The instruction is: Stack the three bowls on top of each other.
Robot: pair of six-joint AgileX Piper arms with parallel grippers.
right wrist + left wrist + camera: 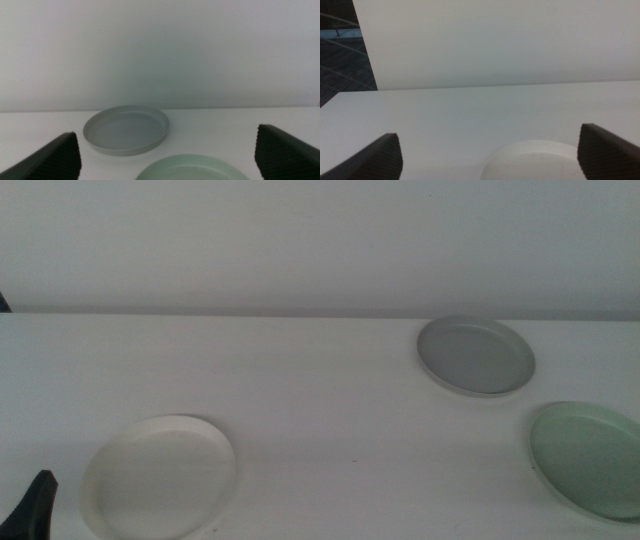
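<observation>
Three shallow bowls lie apart on the white table. The white bowl (158,476) is at the front left, the grey bowl (475,356) at the back right, and the pale mint green bowl (590,460) at the right edge, partly cut off. My left gripper (32,508) shows only at the bottom left corner, beside the white bowl. In the left wrist view it (490,155) is open, with the white bowl's (535,160) rim just ahead between the jaws. My right gripper (167,155) is open and empty, with the mint bowl (192,169) and grey bowl (126,129) ahead of it.
A plain white wall stands behind the table's far edge (200,314). A dark floor area (342,55) shows past the table's left side in the left wrist view.
</observation>
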